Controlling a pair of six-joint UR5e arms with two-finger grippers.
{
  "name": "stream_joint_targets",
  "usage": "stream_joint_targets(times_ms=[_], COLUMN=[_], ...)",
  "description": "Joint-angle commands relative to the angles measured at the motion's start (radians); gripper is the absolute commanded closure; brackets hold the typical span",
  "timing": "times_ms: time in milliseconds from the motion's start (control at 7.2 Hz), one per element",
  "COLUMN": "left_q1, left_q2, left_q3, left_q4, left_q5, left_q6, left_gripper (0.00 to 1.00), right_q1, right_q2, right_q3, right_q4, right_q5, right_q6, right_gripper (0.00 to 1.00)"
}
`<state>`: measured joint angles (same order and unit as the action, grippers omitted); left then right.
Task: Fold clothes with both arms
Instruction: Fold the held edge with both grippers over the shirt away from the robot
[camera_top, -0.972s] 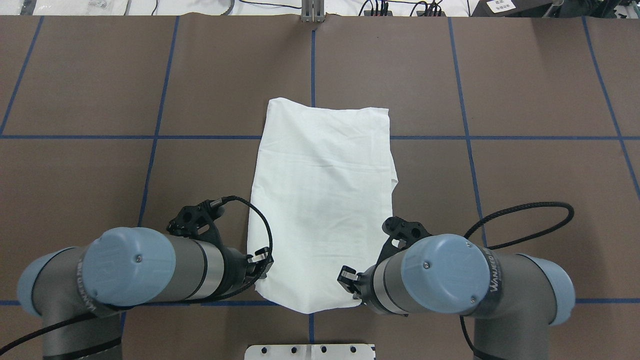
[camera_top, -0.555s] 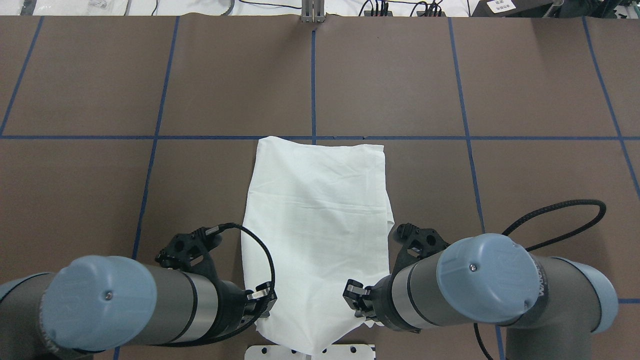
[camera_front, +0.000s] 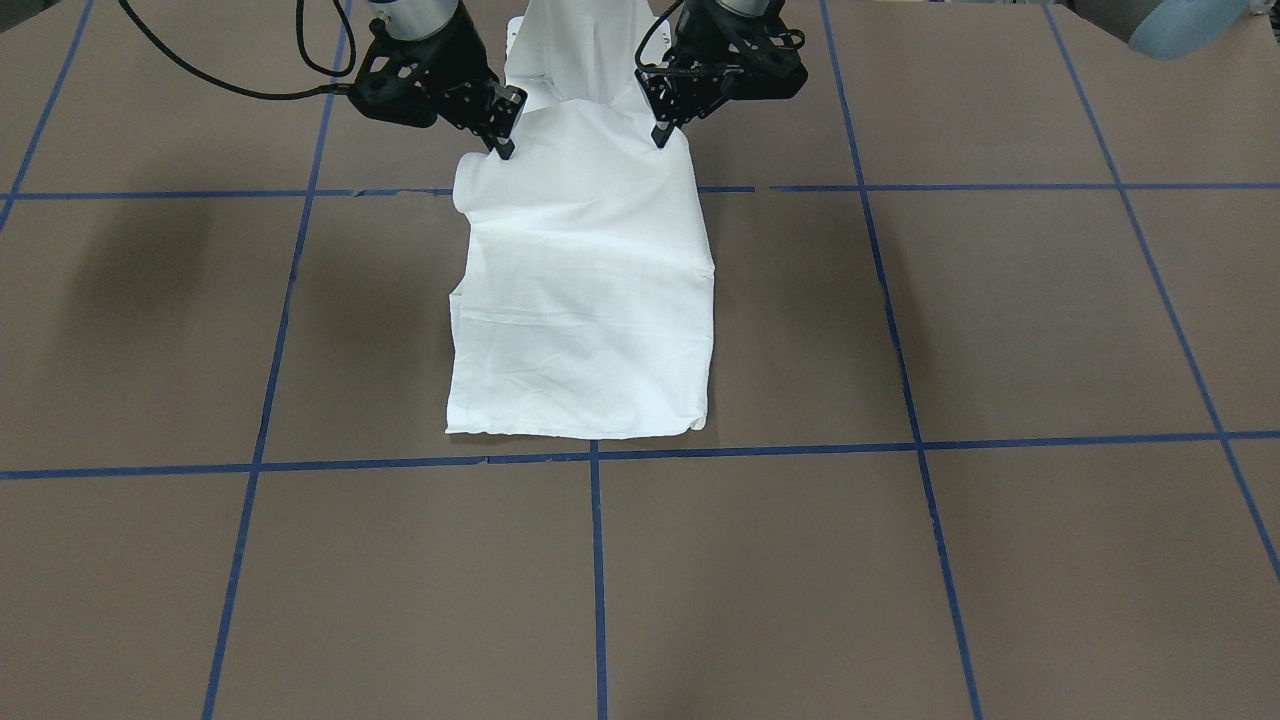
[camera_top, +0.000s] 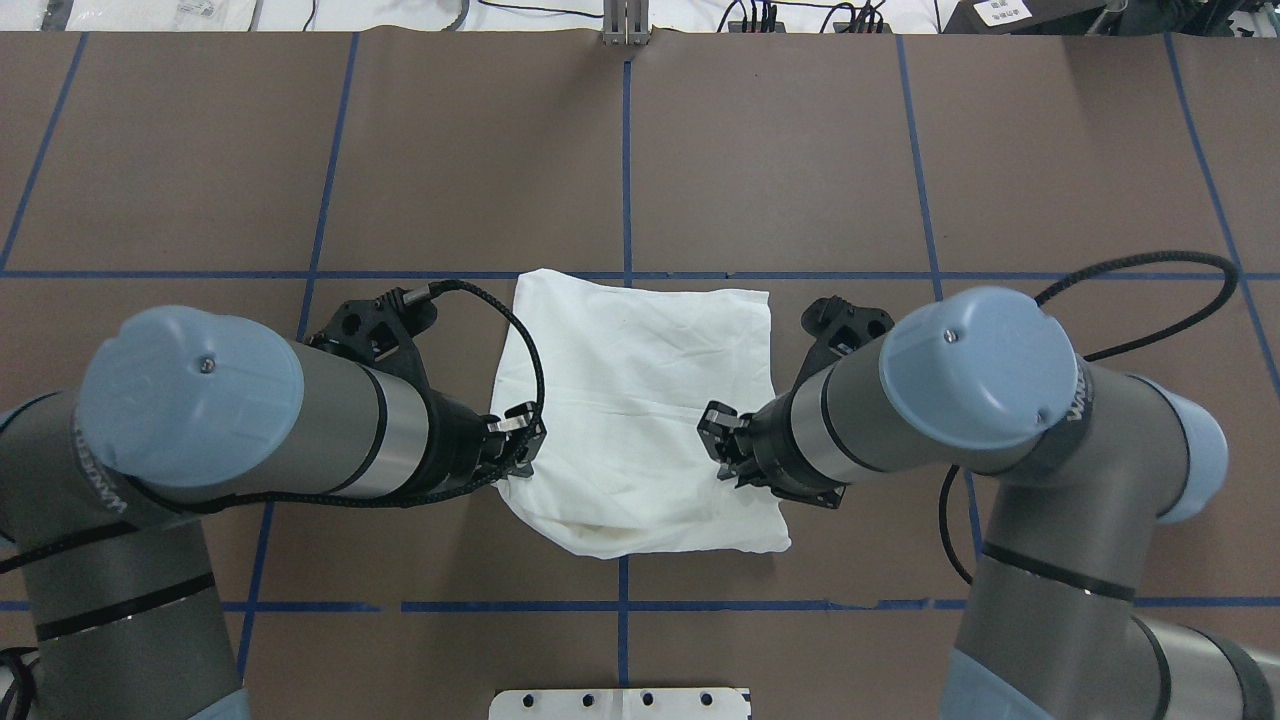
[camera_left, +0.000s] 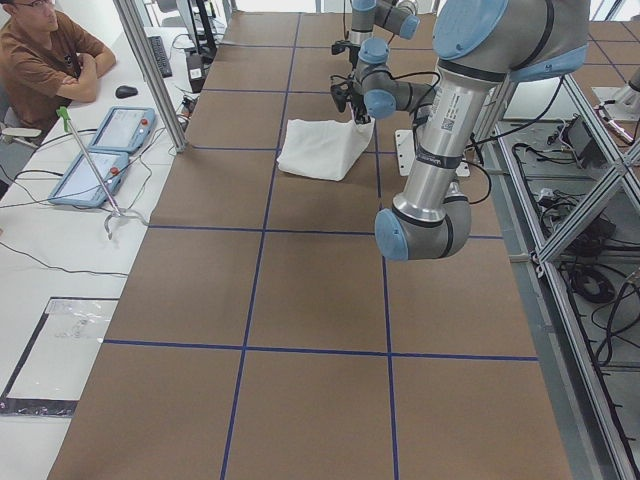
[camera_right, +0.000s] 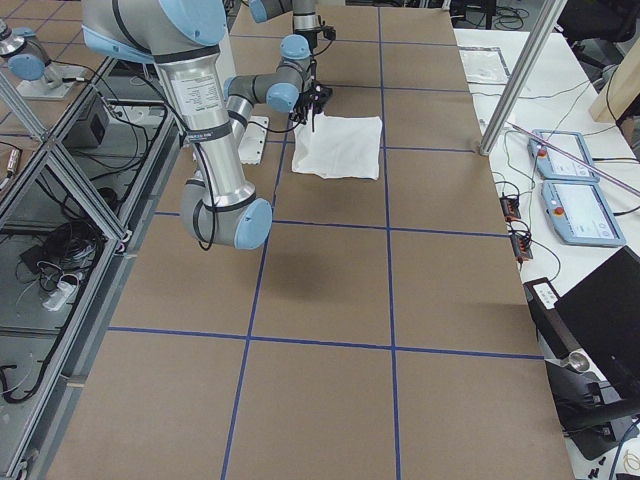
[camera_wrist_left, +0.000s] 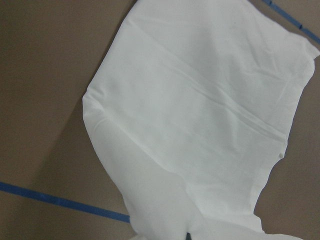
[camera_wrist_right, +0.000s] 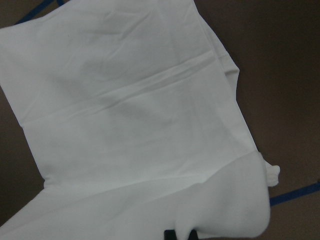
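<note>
**While both grippers pinch the near end, this fold looks about halfway**

Since a floppy shirt only folds straight if both sides are carried evenly, each arm has one side. Over on the left, the left gripper (camera_top: 515, 447) is clamped on the left side of the white shirt (camera_top: 640, 380) at its near end, holding it up off the brown table (camera_top: 450, 150). Middle bit: the far half lies flat, its far edge right by a blue tape line (camera_top: 200, 273). The near half bulges into a soft loop below the pinch points. On the right, the right gripper (camera_top: 722, 457) is closed on the other side at about the same height. My guess is level hands stop the cloth skewing when it's laid over.
</note>
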<state>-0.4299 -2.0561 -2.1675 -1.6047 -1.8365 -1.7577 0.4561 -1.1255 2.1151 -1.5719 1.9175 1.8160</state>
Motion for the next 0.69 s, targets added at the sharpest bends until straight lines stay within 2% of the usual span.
stream_joint_targets(times_ms=[0, 278, 555], left_q1=[-0.055, -0.085, -0.128], left_q2=[-0.036, -0.053, -0.114], left_q3=[0.107, 0.222, 0.325], left_q4=[-0.059, -0.190, -0.211], left_q5=[-0.009, -0.006, -0.003], left_q6=[0.007, 0.007, 0.006], left_gripper=[1.00, 1.00, 1.00], right_q1=[0.093, 0.127, 0.157], right_q2=[0.042, 0.053, 0.094], right_q3=[-0.124, -0.158, -0.223], right_q4=[0.000, 0.000, 0.000], right_q5=[0.038, 0.038, 0.055], right_q6=[-0.012, -0.012, -0.014], right_gripper=[1.00, 1.00, 1.00])
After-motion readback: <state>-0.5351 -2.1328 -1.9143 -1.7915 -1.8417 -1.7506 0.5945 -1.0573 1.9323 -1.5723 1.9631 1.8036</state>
